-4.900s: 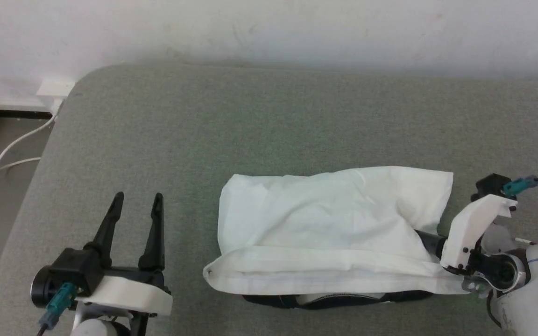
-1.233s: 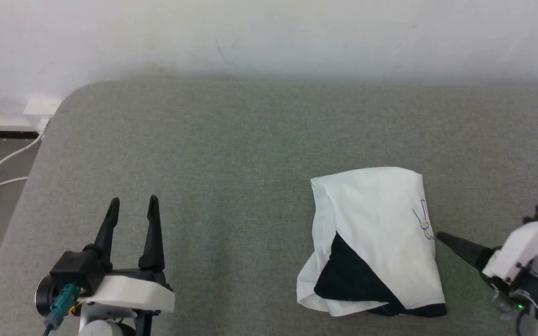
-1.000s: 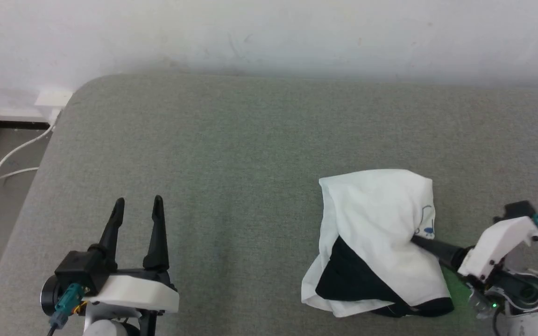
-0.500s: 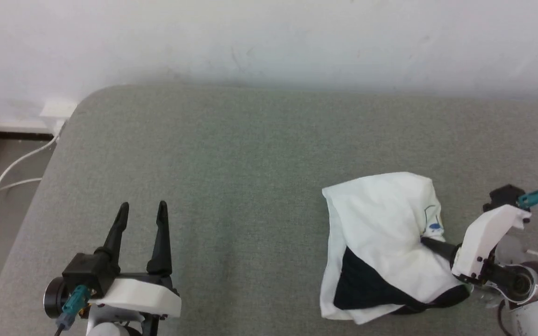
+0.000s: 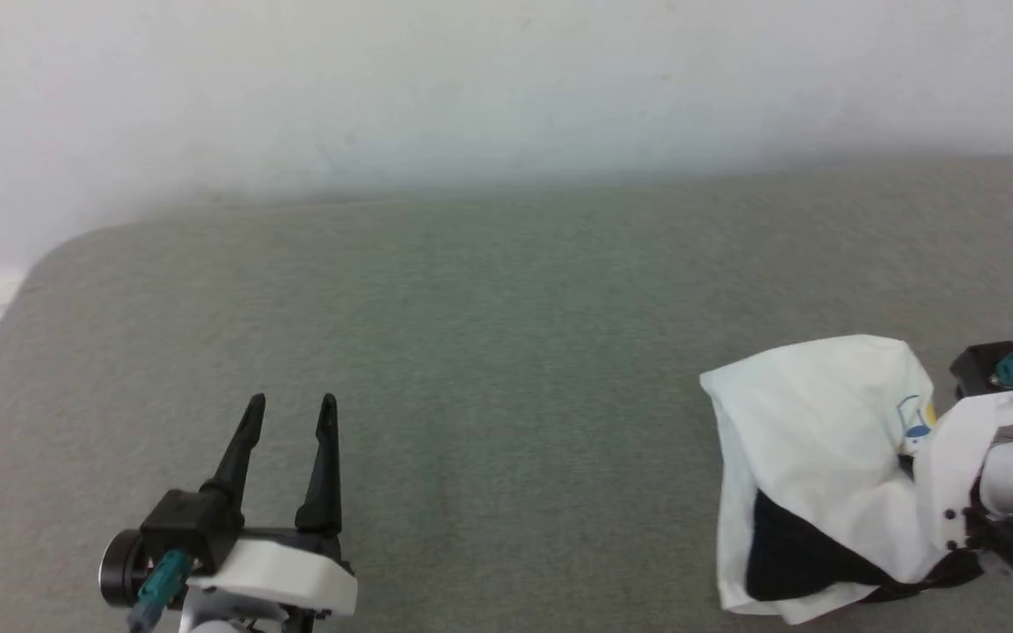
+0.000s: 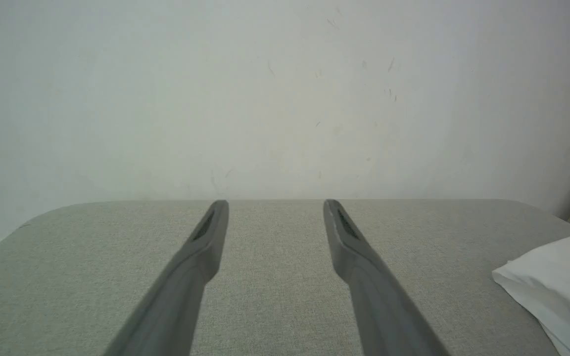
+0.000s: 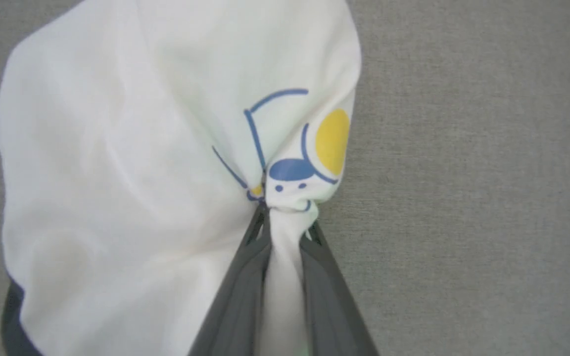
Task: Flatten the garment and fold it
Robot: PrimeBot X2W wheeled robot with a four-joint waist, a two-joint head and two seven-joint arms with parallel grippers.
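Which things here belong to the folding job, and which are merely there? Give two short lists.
Job in hand:
- garment, folded up
- right gripper, shut on its printed white part
- left gripper, open, apart from the cloth

Merely there:
- grey padded surface
- white wall

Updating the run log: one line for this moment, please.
right gripper: shut on garment | left gripper: open, apart from garment | garment: folded on grey surface
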